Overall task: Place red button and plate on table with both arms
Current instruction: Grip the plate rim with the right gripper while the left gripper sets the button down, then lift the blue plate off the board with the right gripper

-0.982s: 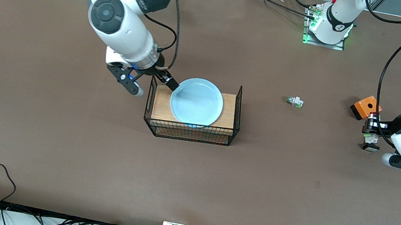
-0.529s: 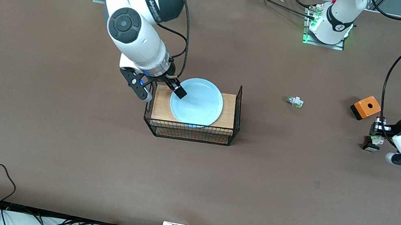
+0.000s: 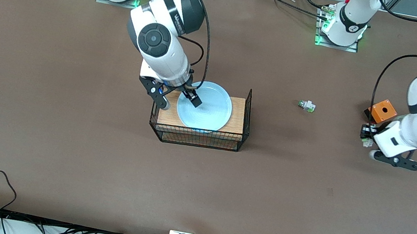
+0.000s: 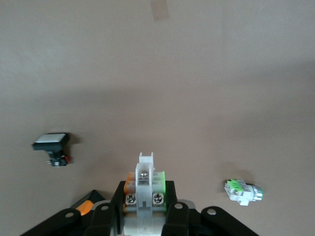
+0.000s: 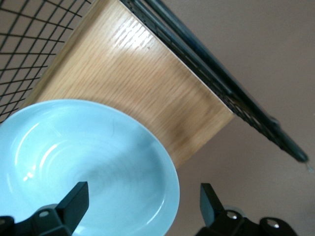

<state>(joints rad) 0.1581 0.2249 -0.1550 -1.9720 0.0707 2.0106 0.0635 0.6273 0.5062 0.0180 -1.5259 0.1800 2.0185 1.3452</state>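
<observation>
The pale-blue plate (image 3: pixel 210 108) (image 5: pixel 74 157) lies on the wooden top of the black wire rack (image 3: pixel 196 137). My right gripper (image 3: pixel 179 102) (image 5: pixel 142 196) is open and straddles the plate's rim at the edge toward the right arm's end, one finger over the bowl and one outside it. My left gripper (image 3: pixel 366 135) (image 4: pixel 146 196) is shut on the red button (image 3: pixel 366 142) (image 4: pixel 145 179), well above the brown table (image 3: pixel 60 129) beside an orange box. Only the button's white body with screws and green side shows; its red cap is hidden.
An orange box (image 3: pixel 382 110) sits by the left gripper. A similar white-green part (image 3: pixel 307 105) (image 4: pixel 243 191) lies between the rack and that box. A black button with a white face (image 4: pixel 51 142) shows in the left wrist view. The rack's wire walls (image 5: pixel 236 103) rise around its wooden top.
The right gripper has moved a little further over the plate. The left arm has swung round, carrying the button a little toward the rack.
</observation>
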